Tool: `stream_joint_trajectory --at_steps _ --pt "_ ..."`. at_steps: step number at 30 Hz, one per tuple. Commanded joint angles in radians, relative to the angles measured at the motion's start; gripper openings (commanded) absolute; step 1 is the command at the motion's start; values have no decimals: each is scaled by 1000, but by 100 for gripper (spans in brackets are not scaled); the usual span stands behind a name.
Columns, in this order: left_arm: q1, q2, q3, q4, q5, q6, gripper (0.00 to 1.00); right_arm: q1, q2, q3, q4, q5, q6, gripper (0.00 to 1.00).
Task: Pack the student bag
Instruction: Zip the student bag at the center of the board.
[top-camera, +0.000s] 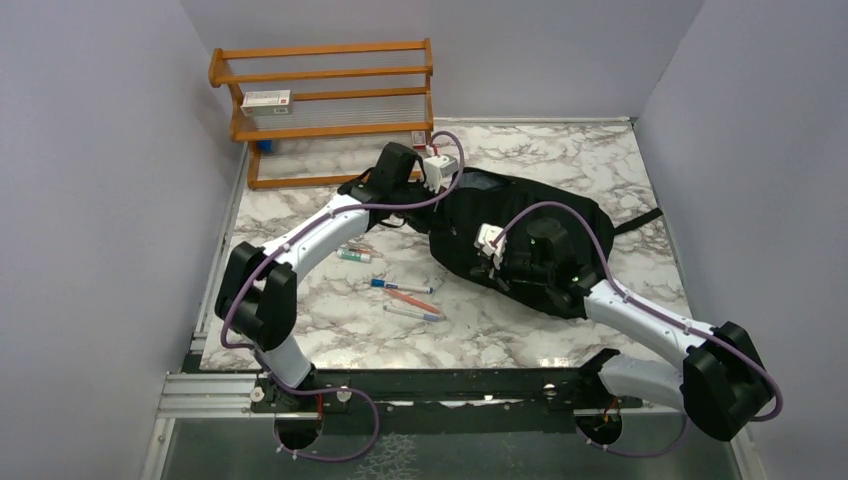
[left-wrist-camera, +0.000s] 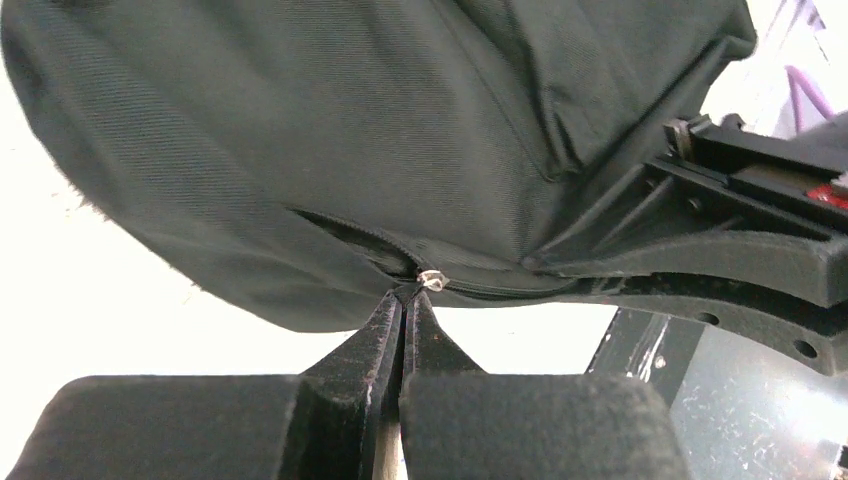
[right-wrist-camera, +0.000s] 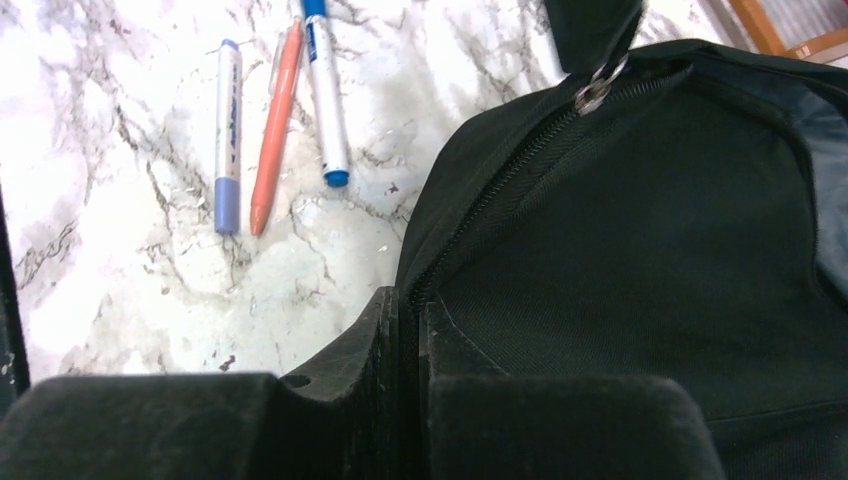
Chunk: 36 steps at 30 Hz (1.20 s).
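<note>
The student bag (top-camera: 560, 205) is a black backpack lying on the marble table, right of centre. My left gripper (top-camera: 420, 200) is at its far-left end, and in the left wrist view it (left-wrist-camera: 408, 295) is shut on the bag's zipper pull, just under the silver ring (left-wrist-camera: 432, 278). My right gripper (top-camera: 478, 268) is on the near-left side of the bag (right-wrist-camera: 650, 250), where it (right-wrist-camera: 410, 300) is shut on the fabric edge along the zipper track. The zipper pull (right-wrist-camera: 592, 92) shows further up that track. The bag (left-wrist-camera: 350, 130) fills the upper part of the left wrist view.
Several pens (top-camera: 405, 298) lie on the marble left of the bag; a blue one (right-wrist-camera: 228, 135), an orange one (right-wrist-camera: 270, 125) and a white-blue one (right-wrist-camera: 325, 95) show. More pens (top-camera: 355, 252) lie under the left arm. A wooden shelf (top-camera: 330, 110) with a small box (top-camera: 265, 99) stands back left.
</note>
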Motion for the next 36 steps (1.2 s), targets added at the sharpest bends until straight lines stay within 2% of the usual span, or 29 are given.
stream_joint_trajectory --at_steps 1,12,18,20,23,25,30,33,36 --pt "57 9 101 12 -120 15 0 27 -18 17 -170 -56 -19 0" --pt "88 127 248 -95 -292 66 0 53 -70 66 -378 -91 -61 1" --pt "88 225 337 -118 -315 81 0 72 -111 100 -490 -153 -80 1" --pt "87 231 339 -118 -268 81 0 72 -138 99 -455 -128 -55 7" --pt "72 213 310 -110 -226 120 0 72 -192 87 -343 -73 31 29" --pt "59 186 274 -98 -209 130 0 72 -224 68 -234 -22 125 38" --pt "37 112 174 -70 -168 129 0 72 -215 67 -81 191 425 46" --pt "30 79 132 -64 -146 126 0 72 -156 91 -24 201 565 56" --pt "19 52 108 -64 -137 126 0 72 -81 110 30 217 659 58"
